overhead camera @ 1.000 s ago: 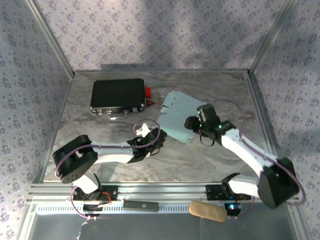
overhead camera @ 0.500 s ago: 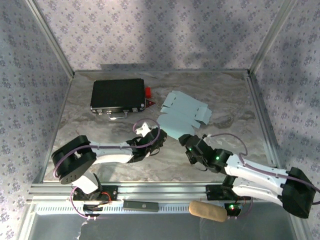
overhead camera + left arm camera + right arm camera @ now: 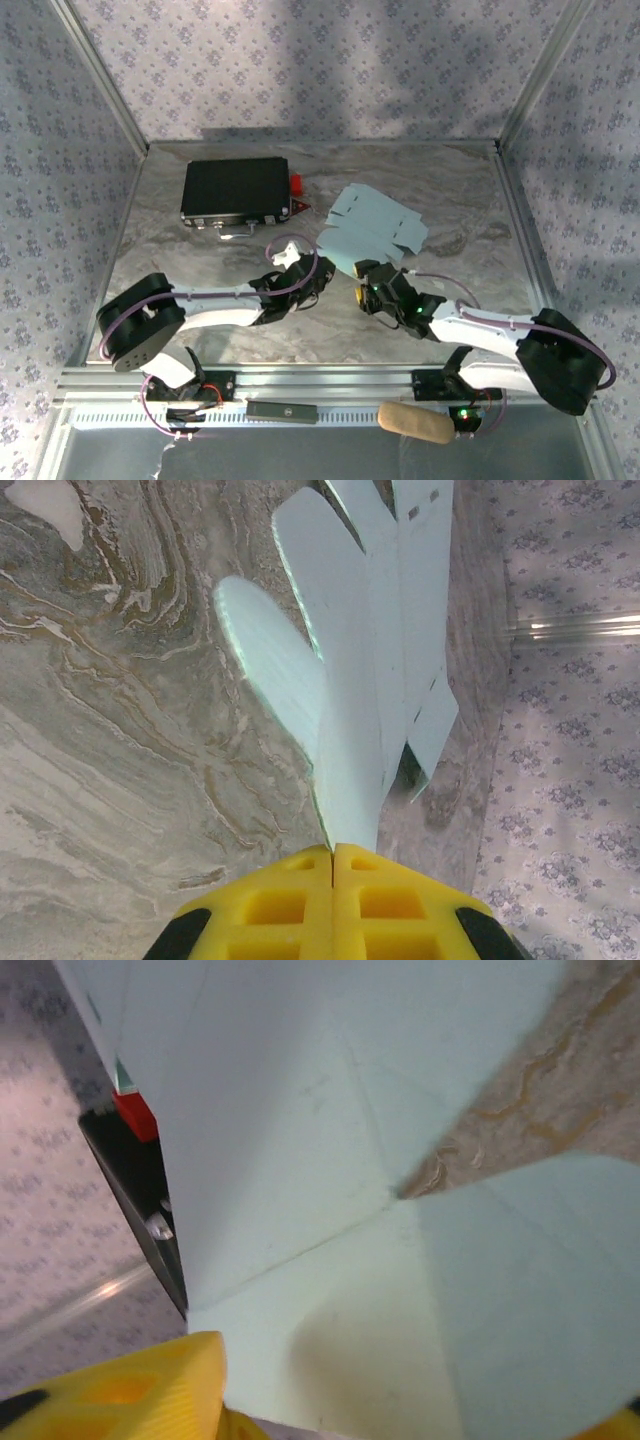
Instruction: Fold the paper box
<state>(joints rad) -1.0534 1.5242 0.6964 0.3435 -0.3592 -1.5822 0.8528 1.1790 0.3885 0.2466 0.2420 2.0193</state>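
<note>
Two yellow ribbed pads of the left gripper (image 3: 332,852) are pressed flat together, pinching the near tip of the paper box (image 3: 350,680). That box is an unfolded die-cut sheet of thin, matte, pale blue card with rounded flaps, straight crease lines and small slots near its far edge. From the pinched point, the sheet fans out away from the left gripper across the table (image 3: 200,260), whose glossy top is marbled in grey and tan veins.

From above, the sheet lies right of the table's centre, its flaps spread toward the back and right. The right gripper (image 3: 368,285) sits at its near edge, just beside the left gripper. In the right wrist view its yellow fingers (image 3: 130,1390) stand well apart at the lower corners, with the creased card spanning the space ahead of them; they are not closed on it.

Left of the sheet, toward the back, lies a black rectangular case (image 3: 236,190) with a fine-textured lid, a red part (image 3: 296,183) at its right end nearest the card.
</note>
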